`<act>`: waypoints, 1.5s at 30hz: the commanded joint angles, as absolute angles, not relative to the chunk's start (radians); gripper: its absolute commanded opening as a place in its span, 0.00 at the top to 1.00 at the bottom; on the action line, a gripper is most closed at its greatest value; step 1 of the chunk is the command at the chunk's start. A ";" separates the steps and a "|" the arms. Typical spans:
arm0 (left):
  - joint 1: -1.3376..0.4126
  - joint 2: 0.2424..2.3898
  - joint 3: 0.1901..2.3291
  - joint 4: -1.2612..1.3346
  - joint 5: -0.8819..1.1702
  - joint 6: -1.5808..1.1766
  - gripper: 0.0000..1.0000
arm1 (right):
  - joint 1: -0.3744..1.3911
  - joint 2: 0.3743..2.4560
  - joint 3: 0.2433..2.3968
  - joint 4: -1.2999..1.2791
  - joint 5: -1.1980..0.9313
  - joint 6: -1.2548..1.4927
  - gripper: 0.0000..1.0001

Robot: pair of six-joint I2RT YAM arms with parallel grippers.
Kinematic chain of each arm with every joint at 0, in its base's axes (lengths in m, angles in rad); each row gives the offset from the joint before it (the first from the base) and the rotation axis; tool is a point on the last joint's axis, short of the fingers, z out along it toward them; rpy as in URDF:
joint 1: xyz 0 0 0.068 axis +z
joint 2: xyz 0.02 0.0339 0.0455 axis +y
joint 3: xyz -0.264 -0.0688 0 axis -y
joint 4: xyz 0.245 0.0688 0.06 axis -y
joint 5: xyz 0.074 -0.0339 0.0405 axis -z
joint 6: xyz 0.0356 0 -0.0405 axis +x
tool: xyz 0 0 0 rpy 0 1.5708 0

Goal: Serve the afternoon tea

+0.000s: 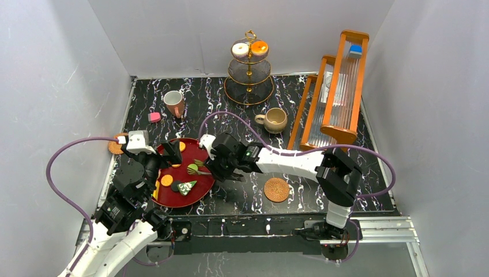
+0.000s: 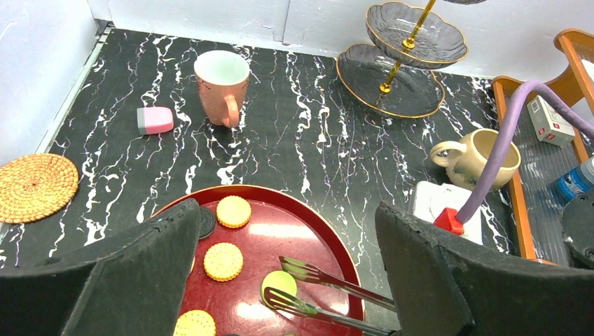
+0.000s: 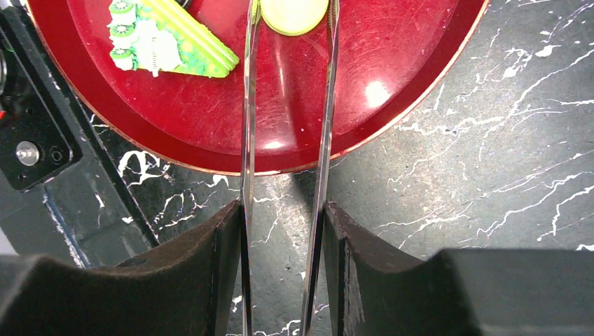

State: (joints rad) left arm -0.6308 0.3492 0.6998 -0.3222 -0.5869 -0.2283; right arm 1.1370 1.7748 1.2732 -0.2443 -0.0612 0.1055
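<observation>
My right gripper [image 3: 284,210] holds the handles of metal tongs [image 3: 323,140]. The tong tips closely flank a round green pastry [image 3: 294,14] on the red tray [image 3: 392,91]; I cannot tell whether they pinch it. A green kiwi cake slice [image 3: 168,42] lies beside it. My left gripper [image 2: 287,217] hangs open and empty over the tray's far side, above yellow cookies [image 2: 223,261]. The gold stand [image 1: 249,75] at the back carries two donuts [image 1: 240,49] on its top tier. A pinkish mug [image 1: 173,103] and a beige mug [image 1: 275,120] stand on the table.
Woven coasters lie at the left edge [image 1: 117,143] and near the front [image 1: 277,189]. A pink block [image 1: 154,117] sits by the pinkish mug. A wooden stepped rack [image 1: 340,86] fills the right side. Purple cables loop from both arms.
</observation>
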 commanded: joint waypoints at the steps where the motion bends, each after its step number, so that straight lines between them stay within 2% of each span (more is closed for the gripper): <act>1: -0.635 0.335 0.698 -0.315 -0.607 -0.232 0.08 | 1.164 1.774 1.331 -0.254 0.035 0.073 0.48; 20: -0.635 0.332 0.698 -0.317 -0.605 -0.232 0.08 | 1.172 1.727 1.308 -0.231 0.075 0.127 0.54; 45: -0.635 0.334 0.697 -0.316 -0.604 -0.233 0.08 | 1.170 1.762 1.329 -0.293 0.053 0.115 0.49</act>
